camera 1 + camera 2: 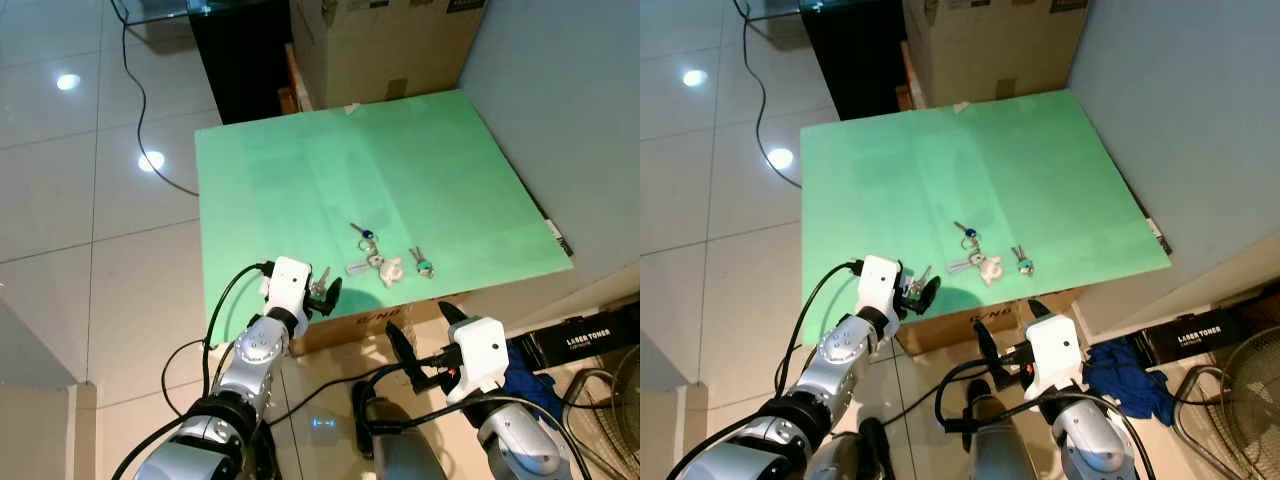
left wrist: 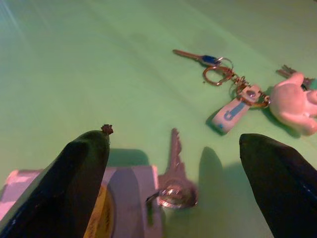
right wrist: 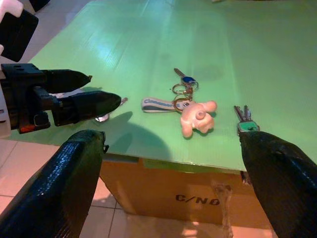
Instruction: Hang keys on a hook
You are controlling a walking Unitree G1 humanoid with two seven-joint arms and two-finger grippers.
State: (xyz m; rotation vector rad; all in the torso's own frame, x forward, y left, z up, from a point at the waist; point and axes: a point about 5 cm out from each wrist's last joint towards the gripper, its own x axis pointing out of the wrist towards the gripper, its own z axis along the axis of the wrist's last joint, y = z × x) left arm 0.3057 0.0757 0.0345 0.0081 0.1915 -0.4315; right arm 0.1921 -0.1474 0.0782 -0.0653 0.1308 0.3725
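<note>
A green board (image 1: pixel 300 170) lies on a cardboard box. Near its front edge lies a key bunch (image 1: pixel 375 258) with a blue-headed key, a pale strap and a small white toy figure (image 3: pixel 195 116). To the right of it lie green-headed keys (image 1: pixel 422 262). A single silver key (image 2: pixel 173 168) with a ring rests at the board's front left. My left gripper (image 1: pixel 325 293) stands open over that key, a finger on each side of it. My right gripper (image 1: pixel 420 335) is open, in front of the board's front edge, pointing at the bunch.
A large cardboard box (image 1: pixel 380 40) and a black cabinet (image 1: pixel 240 60) stand behind the board. A grey wall (image 1: pixel 570 100) runs along the right. A cable (image 1: pixel 140 110) crosses the tiled floor on the left. A toner box (image 1: pixel 585 340) and a blue cloth (image 1: pixel 525 370) lie at the lower right.
</note>
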